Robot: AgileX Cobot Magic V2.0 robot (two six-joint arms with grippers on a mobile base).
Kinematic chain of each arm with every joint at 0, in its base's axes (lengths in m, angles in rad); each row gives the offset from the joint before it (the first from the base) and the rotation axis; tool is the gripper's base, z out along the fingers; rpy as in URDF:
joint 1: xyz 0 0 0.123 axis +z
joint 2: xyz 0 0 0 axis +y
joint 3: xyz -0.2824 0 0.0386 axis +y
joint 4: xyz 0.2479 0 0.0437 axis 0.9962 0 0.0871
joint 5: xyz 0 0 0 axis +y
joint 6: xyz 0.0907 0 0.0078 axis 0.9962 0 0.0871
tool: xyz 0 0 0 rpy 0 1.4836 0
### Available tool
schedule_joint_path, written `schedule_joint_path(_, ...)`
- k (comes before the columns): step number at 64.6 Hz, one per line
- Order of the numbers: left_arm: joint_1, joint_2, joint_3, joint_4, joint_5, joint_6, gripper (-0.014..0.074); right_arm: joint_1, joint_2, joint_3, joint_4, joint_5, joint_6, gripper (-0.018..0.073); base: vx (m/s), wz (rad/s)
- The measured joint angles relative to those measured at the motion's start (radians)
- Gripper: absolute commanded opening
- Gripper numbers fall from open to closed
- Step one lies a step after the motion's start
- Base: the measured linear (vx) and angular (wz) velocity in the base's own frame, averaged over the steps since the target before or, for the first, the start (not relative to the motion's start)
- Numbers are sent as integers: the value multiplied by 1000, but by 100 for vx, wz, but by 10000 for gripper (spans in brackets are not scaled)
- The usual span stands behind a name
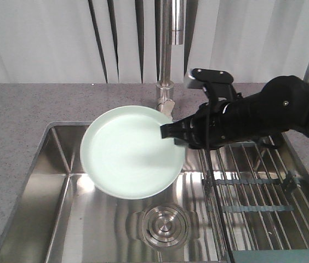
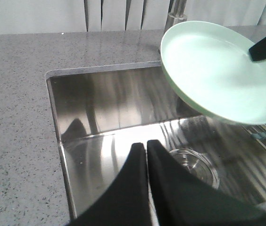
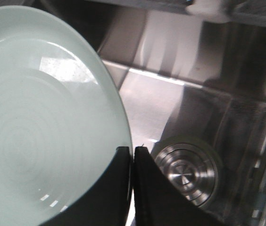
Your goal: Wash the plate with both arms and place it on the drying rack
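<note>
Plate (image 1: pixel 130 150): one is seen, pale mint-green and round, held in the air above the sink (image 1: pixel 50 164), clear of its floor. Its face is turned upward and somewhat tilted. It is gripped at its right rim by the right tool (image 1: pixel 168 131), whose two fingers are clenched on that edge; in the right wrist view the rim is seen passing into the narrow slit between them. The black arm behind this tool reaches in from the right, above the rack (image 1: pixel 264 186).

One rack is counted, made of thin parallel steel wires with grey-green cross pieces, set over the right part of the sink. The plate is left of it and not touching it. One tap (image 1: pixel 168 55) stands at the back edge of the sink, just behind the plate's far rim. One round drain (image 1: pixel 164 223) lies in the sink floor, below and slightly to the right of the plate.

The left tool (image 2: pixel 145 143) is shown only in its own wrist view. Its two fingers are pressed together with nothing between them, and it is held over the front left part of the sink, well apart from the plate.

The sink is framed by a grey speckled worktop (image 1: pixel 23 104), and pale vertical blinds (image 1: pixel 45 38) hang behind it.

Two tools are counted in all: one grasping the plate, one clenched on nothing.
</note>
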Motion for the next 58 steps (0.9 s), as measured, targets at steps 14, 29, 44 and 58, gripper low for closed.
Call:
schedule_joint_path(14, 0, 0, 0, 0, 2, 0, -6, -171, -46, 0, -56, 138, -48, -1, 0, 0)
schedule_joint_path(29, 0, 0, 0, 0, 5, 0, -6, -169, -163, 0, -72, 369, -113, -1, 0, 0)
schedule_joint_path(44, 0, 0, 0, 0, 8, 0, -6, 23, -152, 0, -37, 290, -72, -1, 0, 0)
schedule_joint_path(58, 0, 0, 0, 1, 9, 0, -6, 76, -46, 0, -185, 29, 50, -1, 0, 0)
